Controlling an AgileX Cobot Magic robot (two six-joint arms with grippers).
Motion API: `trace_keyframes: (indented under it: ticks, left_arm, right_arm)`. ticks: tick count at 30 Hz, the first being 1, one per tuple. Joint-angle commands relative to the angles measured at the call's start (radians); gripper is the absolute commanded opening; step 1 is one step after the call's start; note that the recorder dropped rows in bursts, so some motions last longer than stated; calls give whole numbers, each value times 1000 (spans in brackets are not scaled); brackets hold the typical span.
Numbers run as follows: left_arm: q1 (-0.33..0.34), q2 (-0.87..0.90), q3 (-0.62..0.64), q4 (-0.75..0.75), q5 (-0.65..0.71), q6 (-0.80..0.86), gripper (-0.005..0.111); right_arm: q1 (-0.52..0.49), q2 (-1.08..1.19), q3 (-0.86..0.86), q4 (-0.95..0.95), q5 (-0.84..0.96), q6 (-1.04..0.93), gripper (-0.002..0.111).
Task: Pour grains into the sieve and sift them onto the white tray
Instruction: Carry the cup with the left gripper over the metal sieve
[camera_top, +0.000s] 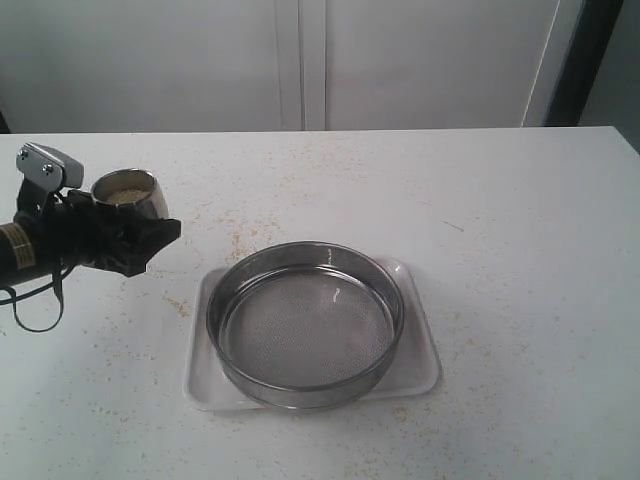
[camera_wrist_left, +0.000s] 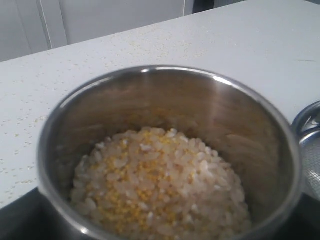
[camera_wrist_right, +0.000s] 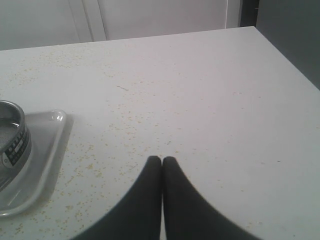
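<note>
My left gripper (camera_top: 143, 236) is shut on a small steel cup (camera_top: 130, 196) at the left of the table, held upright and apart from the sieve. The cup (camera_wrist_left: 250, 145) holds the grains (camera_wrist_left: 160, 187), a mix of whitish rice-like grains and fine yellow bits. The sieve (camera_top: 305, 322), a wide steel ring with grey mesh, sits on the white tray (camera_top: 423, 368) at the table's middle; its mesh looks bare. My right gripper (camera_wrist_right: 161, 160) is shut on nothing, well above the table, off to the right of the tray (camera_wrist_right: 50, 145) and the sieve (camera_wrist_right: 12, 142). It is outside the exterior view.
Scattered yellow granules (camera_top: 238, 240) speckle the white table around the tray. White cabinet doors (camera_top: 300, 60) stand behind the table's far edge. The table's right edge (camera_wrist_right: 287, 60) drops off next to a dark floor.
</note>
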Motion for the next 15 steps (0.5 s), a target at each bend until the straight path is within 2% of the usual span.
trace_keyframes:
  ticks: [1,15]
  left_arm:
    - [-22,-66,18,21,29,-25,0]
    - [-185,-204,26,35,324,-38,0]
  right_arm:
    - [-3,-4,5,-5,-14,3,0]
    - [-3,-4,5,-5,-14,3,0]
